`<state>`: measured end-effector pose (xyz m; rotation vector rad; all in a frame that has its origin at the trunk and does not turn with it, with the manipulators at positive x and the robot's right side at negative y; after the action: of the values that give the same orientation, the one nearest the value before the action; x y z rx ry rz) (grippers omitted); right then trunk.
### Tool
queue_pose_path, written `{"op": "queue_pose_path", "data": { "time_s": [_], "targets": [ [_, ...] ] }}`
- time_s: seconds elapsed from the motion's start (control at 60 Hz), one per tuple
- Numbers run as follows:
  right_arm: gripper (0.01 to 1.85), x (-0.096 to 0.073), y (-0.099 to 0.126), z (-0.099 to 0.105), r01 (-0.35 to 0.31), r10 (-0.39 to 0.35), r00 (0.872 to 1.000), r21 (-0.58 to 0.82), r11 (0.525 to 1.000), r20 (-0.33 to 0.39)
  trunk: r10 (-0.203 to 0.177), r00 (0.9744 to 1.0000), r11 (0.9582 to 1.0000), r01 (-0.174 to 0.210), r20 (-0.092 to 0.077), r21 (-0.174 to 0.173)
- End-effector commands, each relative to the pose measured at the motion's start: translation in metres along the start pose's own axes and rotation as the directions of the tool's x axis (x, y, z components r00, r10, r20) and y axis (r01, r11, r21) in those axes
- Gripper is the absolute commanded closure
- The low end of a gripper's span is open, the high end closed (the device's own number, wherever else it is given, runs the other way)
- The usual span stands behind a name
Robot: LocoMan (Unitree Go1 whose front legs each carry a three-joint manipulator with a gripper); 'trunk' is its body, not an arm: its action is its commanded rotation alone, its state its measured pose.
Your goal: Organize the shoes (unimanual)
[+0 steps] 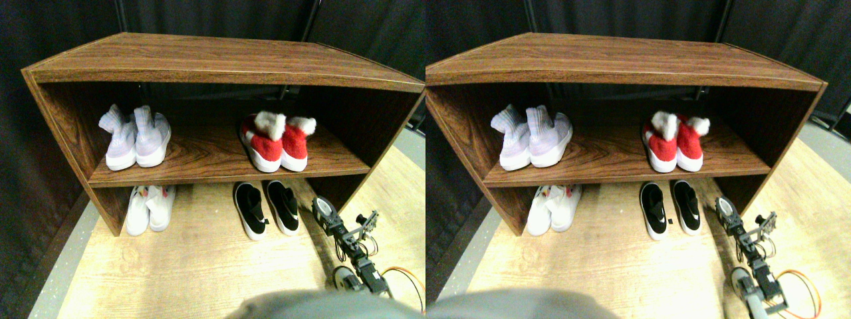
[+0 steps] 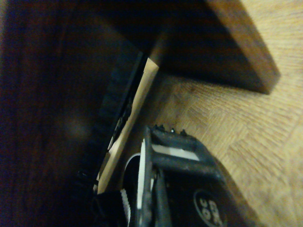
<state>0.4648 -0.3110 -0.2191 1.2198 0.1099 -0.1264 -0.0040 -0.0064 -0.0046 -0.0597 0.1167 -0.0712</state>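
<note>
Wood of the shelf's side panel (image 1: pixel 389 143) is crowding my pincer (image 1: pixel 324 211), grip state unreadable, beside the black pair (image 1: pixel 266 207), risking a knock.

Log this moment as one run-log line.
claw: on floor right of black shoes, holding nothing | shelf: lavender shoes, red shoes | floor: white shoes

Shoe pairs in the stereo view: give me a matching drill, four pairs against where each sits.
Things:
1. lavender pair
2. red pair with white trim
3. white pair
4. black pair

Places:
A. floor under the shelf, right
B. on the shelf board, left
C. floor under the shelf, left
D. on the shelf board, right

Pairs: 1-B, 2-D, 3-C, 4-A
</note>
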Motion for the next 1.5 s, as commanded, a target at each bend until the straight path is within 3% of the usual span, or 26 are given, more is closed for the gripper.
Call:
{"op": "queue_pose_path", "data": {
  "time_s": [0.017, 0.3, 0.433, 0.583, 1.0, 1.35, 1.5],
  "targets": [
    [1.8, 0.01, 0.004, 0.002, -0.003, 0.002, 1.0, 0.048, 0.999, 0.023, 0.008, 0.9999, 0.9995, -0.009, -0.011, -0.029],
    [1.8, 0.033, 0.005, -0.01, 0.056, -0.058, 0.998, 0.048, 0.997, 0.039, 0.019, 0.9998, 0.9991, -0.019, 0.002, -0.039],
    [1.8, 0.033, 0.008, -0.018, 0.073, -0.075, 0.997, 0.055, 0.996, 0.035, 0.025, 0.9997, 0.9988, -0.025, 0.002, -0.043],
    [1.8, 0.033, 0.013, -0.031, 0.087, -0.085, 0.996, 0.109, 0.99, -0.023, 0.034, 0.9994, 0.9981, -0.034, 0.007, -0.051],
    [1.8, 0.031, 0.022, -0.058, 0.052, -0.045, 0.992, 0.061, 0.997, -0.119, 0.047, 0.9989, 0.9966, -0.046, 0.003, -0.068],
    [1.8, 0.026, 0.031, -0.065, 0.01, -0.003, 0.992, 0.061, 0.998, -0.127, 0.054, 0.9985, 0.9955, -0.053, 0.008, -0.079],
    [1.8, 0.025, 0.033, -0.069, 0.022, -0.007, 0.992, 0.121, 0.992, -0.122, 0.053, 0.9986, 0.9955, -0.052, 0.008, -0.079]
  ]
}}
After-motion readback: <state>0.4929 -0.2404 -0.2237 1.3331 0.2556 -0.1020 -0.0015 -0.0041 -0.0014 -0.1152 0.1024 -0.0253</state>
